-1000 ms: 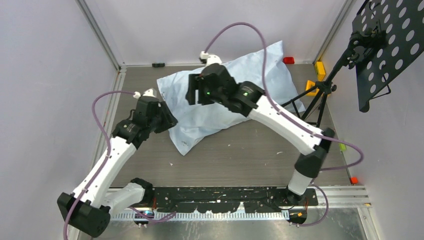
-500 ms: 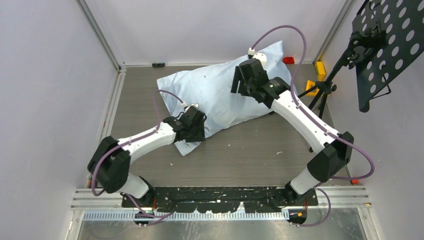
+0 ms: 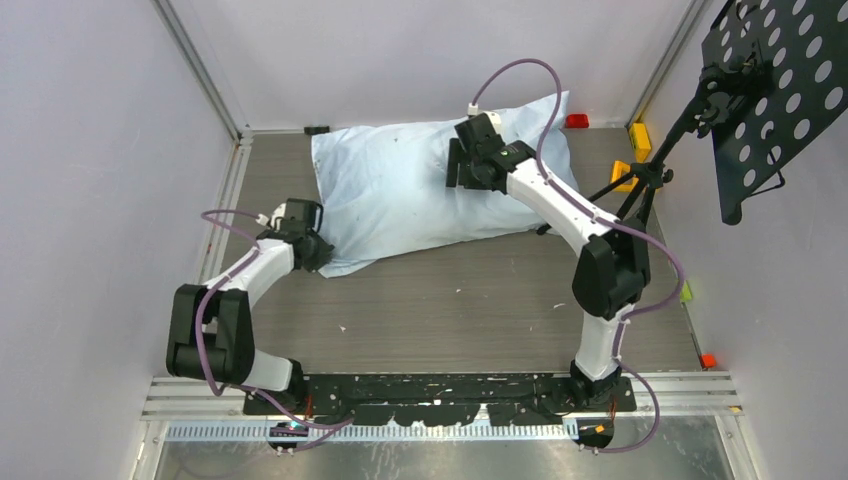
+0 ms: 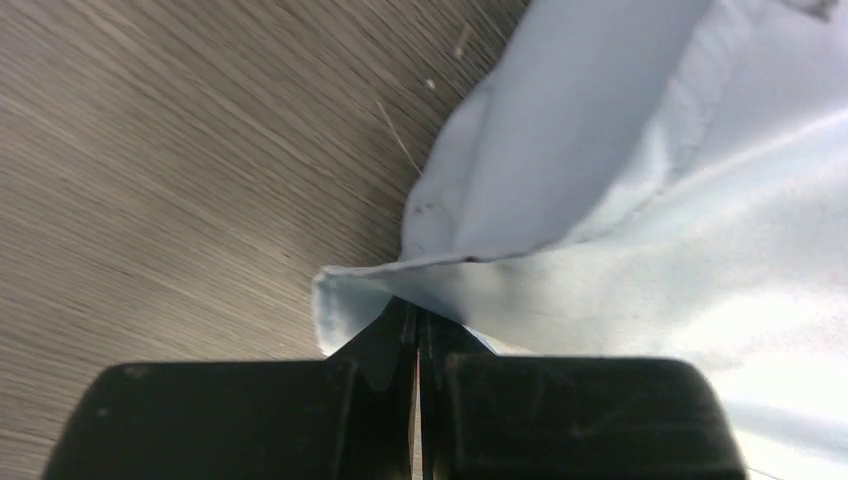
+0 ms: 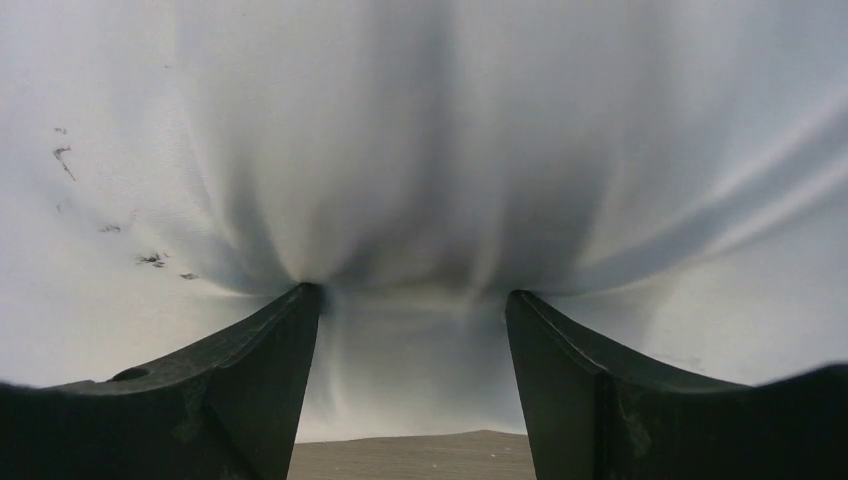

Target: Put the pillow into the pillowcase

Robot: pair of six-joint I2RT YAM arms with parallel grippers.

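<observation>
The light blue pillowcase [image 3: 400,195] lies plump and wrinkled across the back of the table, with faint dark smudges. No white pillow shows in any view. My left gripper [image 3: 318,255] is at the pillowcase's near left corner. In the left wrist view it [image 4: 415,310] is shut, with the edge of the cloth [image 4: 650,250] pinched at the tips. My right gripper [image 3: 458,165] is on top of the pillowcase toward its right end. In the right wrist view it [image 5: 412,295] is open, and both fingertips press down into the fabric [image 5: 400,150] and dent it.
A black perforated panel [image 3: 770,90] on a tripod [image 3: 640,185] stands at the right. A red block [image 3: 577,121] and yellow blocks [image 3: 639,138] sit at the back right, and a small black piece [image 3: 317,129] sits at the back wall. Walls close in on both sides.
The pillowcase has swung round to lie level along the back. My left gripper has pulled its corner left and back. My right gripper has shifted right on top.
</observation>
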